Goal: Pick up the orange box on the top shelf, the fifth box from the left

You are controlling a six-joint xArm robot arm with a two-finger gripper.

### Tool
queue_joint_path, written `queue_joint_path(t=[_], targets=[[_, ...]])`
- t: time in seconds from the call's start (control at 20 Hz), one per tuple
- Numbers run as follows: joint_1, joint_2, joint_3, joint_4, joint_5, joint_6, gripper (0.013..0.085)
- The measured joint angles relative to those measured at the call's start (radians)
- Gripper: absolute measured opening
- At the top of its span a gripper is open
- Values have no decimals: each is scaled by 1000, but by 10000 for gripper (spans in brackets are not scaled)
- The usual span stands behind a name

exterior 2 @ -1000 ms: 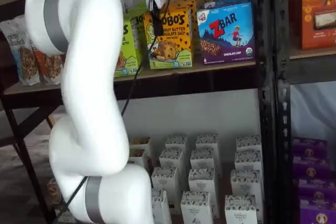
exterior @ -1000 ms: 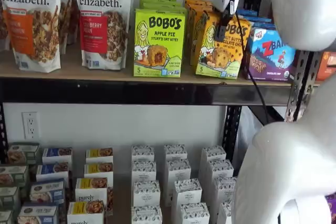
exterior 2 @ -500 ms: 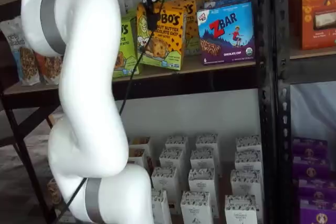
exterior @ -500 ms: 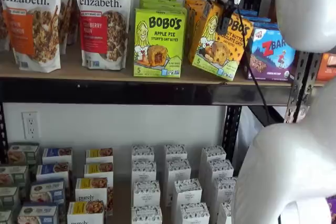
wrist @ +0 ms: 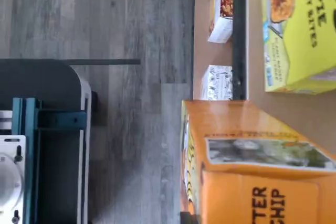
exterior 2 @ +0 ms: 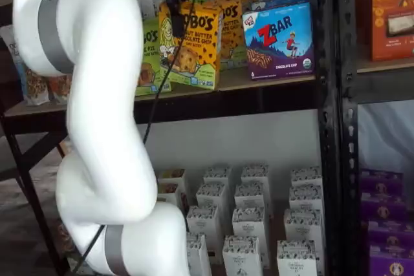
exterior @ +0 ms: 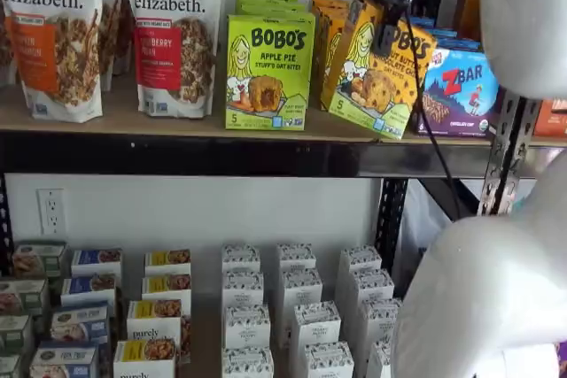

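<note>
The orange box [exterior: 376,73] hangs tilted just above the top shelf [exterior: 177,125], its lower edge swung out toward the front rail. My gripper [exterior: 386,40] comes down from above and is shut on the box's top edge. In both shelf views the black fingers clamp the carton, seen also as the orange box [exterior 2: 191,44] under the gripper [exterior 2: 176,24]. The wrist view shows the orange box [wrist: 247,171] close up, out over the black rail [wrist: 239,35].
A lime-green Bobo's box [exterior: 268,70] stands left of the held one, a blue ZBar box [exterior: 461,93] right of it, more orange boxes [exterior: 330,19] behind. Granola bags [exterior: 173,33] fill the shelf's left. Small white boxes [exterior: 297,307] stand on the lower level. A black upright [exterior 2: 328,95] rises at right.
The orange box has come up off the board and out toward the front, tilting more. My gripper has risen and drawn back with it.
</note>
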Motion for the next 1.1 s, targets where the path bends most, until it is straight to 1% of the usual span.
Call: queue_joint_path(t=[0.2,0.5,0.7,1.1], targets=[[-9,-59,54,21,-9,-2,410],[-26,-169,169,64,-84,-6,410],[-27,-217,212,63,-80,-8,410],[-38,-268,257,49,-50,-21,410]])
